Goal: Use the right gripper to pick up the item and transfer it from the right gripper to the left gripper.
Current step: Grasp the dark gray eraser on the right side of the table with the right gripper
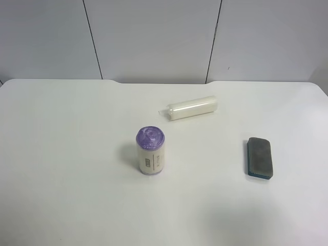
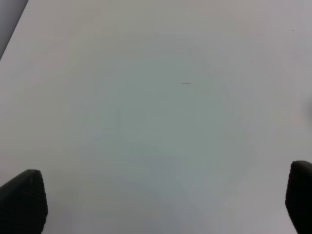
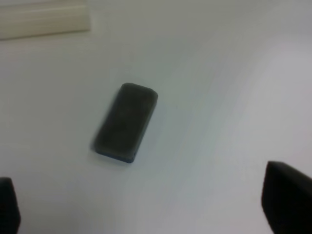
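As the item lies flat on the white table, dark felt side up, you see it at the exterior high view's right, with a blue-teal edge showing at its near end. It touches nothing and sits well apart from the purple-topped cylinder, which stands upright near the middle. It is also apart from the white tube, which lies on its side farther back. Your right gripper hangs above the table with its jaws spread wide and gripping nothing. The item sits out ahead of it, clear of both fingertips, and part of the tube shows beyond. Your left gripper is also wide open over bare tabletop, with only its two dark fingertips in sight.
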You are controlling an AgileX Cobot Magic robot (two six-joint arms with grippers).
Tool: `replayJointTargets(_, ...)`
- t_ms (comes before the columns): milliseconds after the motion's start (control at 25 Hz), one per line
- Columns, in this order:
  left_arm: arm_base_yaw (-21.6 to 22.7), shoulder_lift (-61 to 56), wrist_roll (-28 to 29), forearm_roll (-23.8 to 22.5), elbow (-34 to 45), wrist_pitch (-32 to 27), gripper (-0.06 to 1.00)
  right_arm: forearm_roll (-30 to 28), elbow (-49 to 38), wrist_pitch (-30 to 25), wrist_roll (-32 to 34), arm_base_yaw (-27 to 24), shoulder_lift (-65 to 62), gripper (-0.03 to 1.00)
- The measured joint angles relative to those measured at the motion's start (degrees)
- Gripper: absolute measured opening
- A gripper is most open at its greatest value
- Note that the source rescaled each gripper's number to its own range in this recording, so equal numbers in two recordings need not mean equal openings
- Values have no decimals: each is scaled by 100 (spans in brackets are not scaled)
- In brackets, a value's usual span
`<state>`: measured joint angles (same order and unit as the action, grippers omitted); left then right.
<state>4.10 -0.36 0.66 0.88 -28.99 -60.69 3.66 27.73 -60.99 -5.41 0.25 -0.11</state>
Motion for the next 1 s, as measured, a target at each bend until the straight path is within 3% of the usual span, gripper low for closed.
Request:
replayJointTargets(800,0,0,0,0,0,0,100,0,0,0,0,0,0,100)
replayJointTargets(1000,0,0,0,0,0,0,100,2,305,-395,178,0,544,100)
